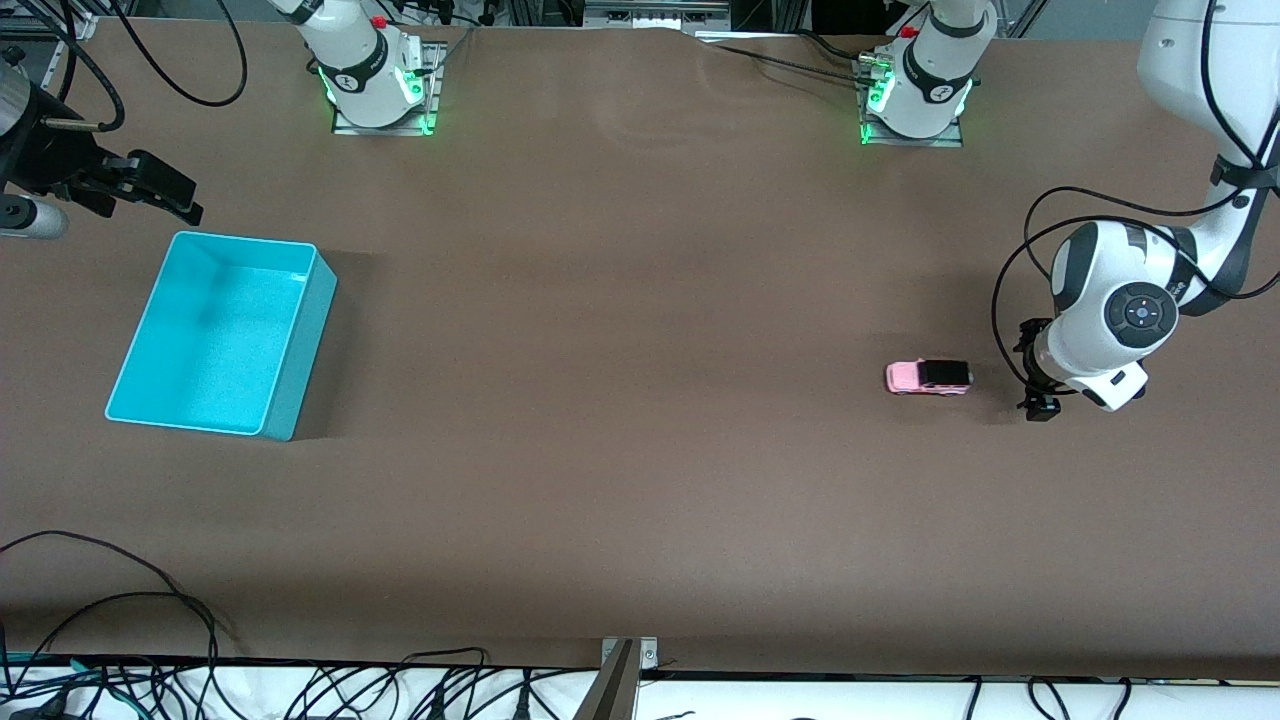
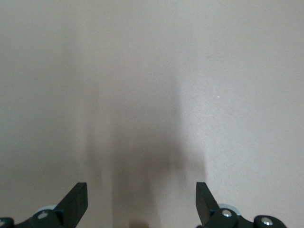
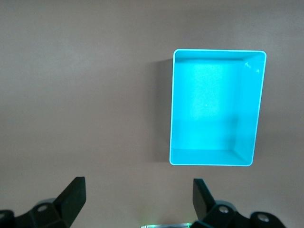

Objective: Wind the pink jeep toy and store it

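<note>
Jeep loose on the table, bin empty: storing is not yet done.

Front view: the tiny boxy pink jeep toy (image 1: pixel 928 377) with its black roof sits on the brown table (image 1: pixel 620 400) toward the left arm's end, just beside the low left gripper (image 1: pixel 1038 405), well apart from the open turquoise plastic bin (image 1: pixel 300 340); the right gripper (image 1: pixel 165 190) waits up by that bin. Left wrist view: the left gripper's fingers (image 2: pixel 76 199) stand wide, holding nothing, only bare table between. Right wrist view: the right gripper's fingers (image 3: pixel 73 194) spread wide, empty, the bin empty. Whether it's wound, I can't tell.
</note>
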You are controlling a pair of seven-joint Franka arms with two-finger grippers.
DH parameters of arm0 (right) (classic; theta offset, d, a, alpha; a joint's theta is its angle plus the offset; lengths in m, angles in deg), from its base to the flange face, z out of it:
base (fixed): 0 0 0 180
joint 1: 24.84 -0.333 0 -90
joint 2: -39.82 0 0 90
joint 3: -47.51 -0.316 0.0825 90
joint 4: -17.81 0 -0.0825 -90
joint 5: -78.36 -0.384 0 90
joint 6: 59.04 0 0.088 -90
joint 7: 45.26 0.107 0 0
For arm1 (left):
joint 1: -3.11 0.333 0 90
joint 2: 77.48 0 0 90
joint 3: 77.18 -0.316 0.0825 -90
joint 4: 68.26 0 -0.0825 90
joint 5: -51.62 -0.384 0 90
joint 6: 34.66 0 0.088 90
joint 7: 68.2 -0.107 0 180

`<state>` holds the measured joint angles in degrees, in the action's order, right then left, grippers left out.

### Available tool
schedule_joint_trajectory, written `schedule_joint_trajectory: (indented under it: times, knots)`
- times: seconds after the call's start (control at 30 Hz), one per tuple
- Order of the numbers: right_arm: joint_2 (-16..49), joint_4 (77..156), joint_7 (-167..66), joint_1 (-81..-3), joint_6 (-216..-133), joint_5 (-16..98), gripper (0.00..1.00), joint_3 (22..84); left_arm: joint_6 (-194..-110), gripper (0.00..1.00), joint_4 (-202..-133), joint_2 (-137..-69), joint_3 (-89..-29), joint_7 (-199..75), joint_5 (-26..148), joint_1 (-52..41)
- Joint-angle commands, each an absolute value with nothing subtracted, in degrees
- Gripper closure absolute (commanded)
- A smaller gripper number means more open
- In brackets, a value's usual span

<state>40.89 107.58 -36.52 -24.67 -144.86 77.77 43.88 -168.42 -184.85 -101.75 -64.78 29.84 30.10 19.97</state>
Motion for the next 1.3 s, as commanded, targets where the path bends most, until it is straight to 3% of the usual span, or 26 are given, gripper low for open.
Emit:
schedule_joint_trajectory:
  times: [0.0,0.3,0.47,0.5,1.27]
  knots:
    - [41.66,107.9,-36.56,-24.23,-144.29,77.21,0.0,43.73,-161.76,0.0,-182.44,-98.4,-61.45,28.74,28.95,20.51]
    - [41.66,107.9,-36.56,-24.23,-144.29,77.21,0.0,43.82,-149.63,0.0,-170.14,-98.31,-56.35,21.99,30.87,20.51]
    - [41.66,107.9,-36.56,-24.23,-144.29,77.21,0.0,43.82,-144.44,0.0,-164.43,-98.22,-56.0,10.31,32.81,19.9]
    - [41.66,107.9,-36.56,-24.23,-144.29,77.21,0.0,43.82,-140.86,0.0,-160.67,-98.22,-54.52,0.37,34.2,19.9]
    - [41.57,107.9,-36.56,-24.23,-144.29,77.21,0.0,43.82,-125.1,0.0,-145.26,-98.14,-52.66,-46.03,41.07,20.42]
